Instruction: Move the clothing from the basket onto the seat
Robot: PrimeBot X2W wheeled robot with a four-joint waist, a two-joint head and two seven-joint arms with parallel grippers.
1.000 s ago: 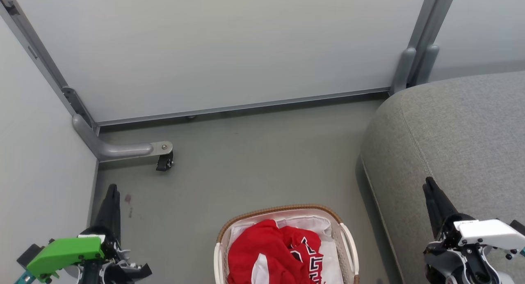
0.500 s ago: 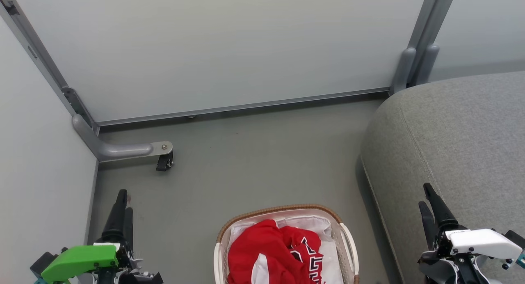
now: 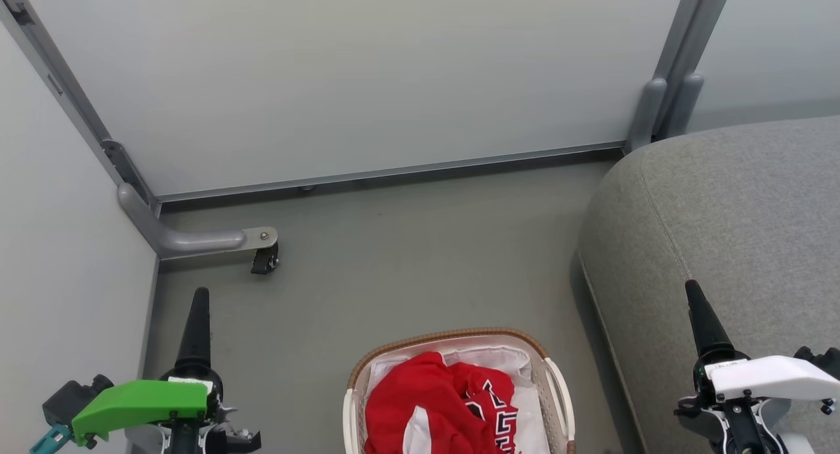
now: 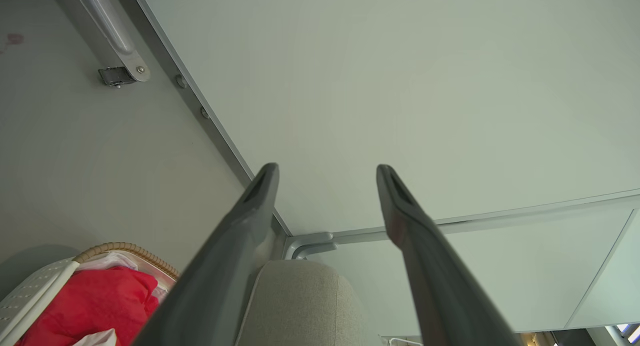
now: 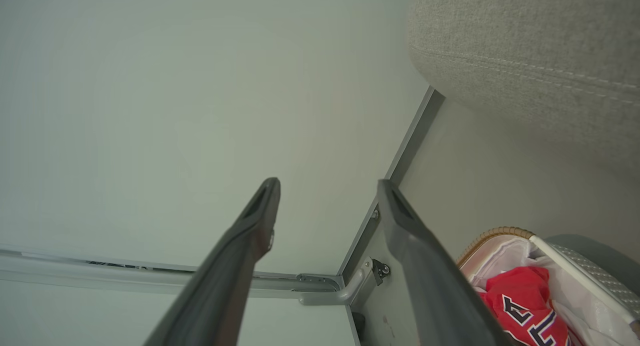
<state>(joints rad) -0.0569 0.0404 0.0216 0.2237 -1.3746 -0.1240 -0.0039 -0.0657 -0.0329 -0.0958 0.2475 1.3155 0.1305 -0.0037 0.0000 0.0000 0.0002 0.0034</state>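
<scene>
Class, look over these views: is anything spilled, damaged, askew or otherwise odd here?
Only one small thing: a faint reddish stain on the grey floor, near the partition's caster foot. Otherwise the clothing lies bunched inside the upright basket, with nothing visibly spilled.

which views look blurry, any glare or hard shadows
Head view: sharp, soft even light, no glare, faint shadow beside the seat. Left wrist view: left end effector soft near the lens. Right wrist view: right end effector likewise, seat stitching crisp.
</scene>
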